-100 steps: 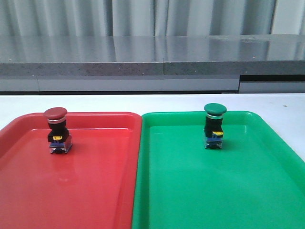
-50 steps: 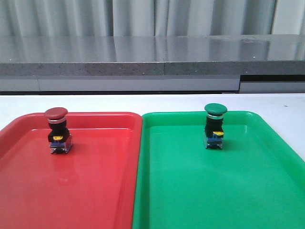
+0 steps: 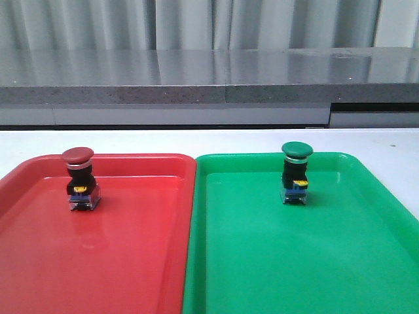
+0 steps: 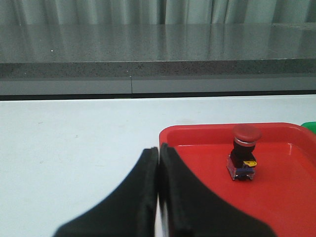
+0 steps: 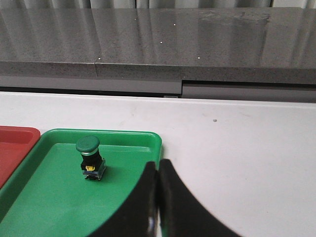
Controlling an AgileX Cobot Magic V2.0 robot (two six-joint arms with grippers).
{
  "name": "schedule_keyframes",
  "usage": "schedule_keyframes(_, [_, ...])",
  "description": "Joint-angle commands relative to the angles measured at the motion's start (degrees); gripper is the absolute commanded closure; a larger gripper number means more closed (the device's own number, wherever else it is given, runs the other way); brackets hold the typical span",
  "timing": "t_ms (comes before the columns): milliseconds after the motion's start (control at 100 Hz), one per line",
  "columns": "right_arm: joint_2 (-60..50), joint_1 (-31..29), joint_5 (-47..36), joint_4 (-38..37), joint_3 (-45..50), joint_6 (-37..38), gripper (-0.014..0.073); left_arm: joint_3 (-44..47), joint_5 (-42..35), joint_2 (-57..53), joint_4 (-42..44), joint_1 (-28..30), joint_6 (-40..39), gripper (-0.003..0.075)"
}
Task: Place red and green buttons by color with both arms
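I think my job looks done. The red button (image 3: 80,178) stands in the red tray (image 3: 39,261), ahead of my left claw (image 4: 158,153). The green button (image 3: 295,174) stands in the green tray (image 3: 366,261), ahead of my right claw (image 5: 158,166). Both claws are closed and hold nothing.

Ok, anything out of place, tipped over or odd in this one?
Nothing stands out. The red button stands upright in the red tray, the green button upright in the green tray. Both grippers, left and right, are shut and empty, clear of the buttons.
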Motion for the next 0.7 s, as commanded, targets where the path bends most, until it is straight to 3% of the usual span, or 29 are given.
schedule_keyframes(0, [0.56,-0.46,-4.47,-0.62,-1.36,-0.49,0.066,1.46,-4.83,-1.71,0.01,0.15,-0.26,0.0739])
schedule_keyframes(440, [0.56,-0.46,-4.77,-1.65,-1.16,-0.55,0.066,1.46,-4.83,-1.71,0.01,0.15,-0.26,0.0739])
schedule_keyframes(690, [-2.04,-0.46,-12.2,-4.3,6.1,-0.55,0.066,1.46,-4.83,-1.71,0.01,0.15,-0.26,0.0739])
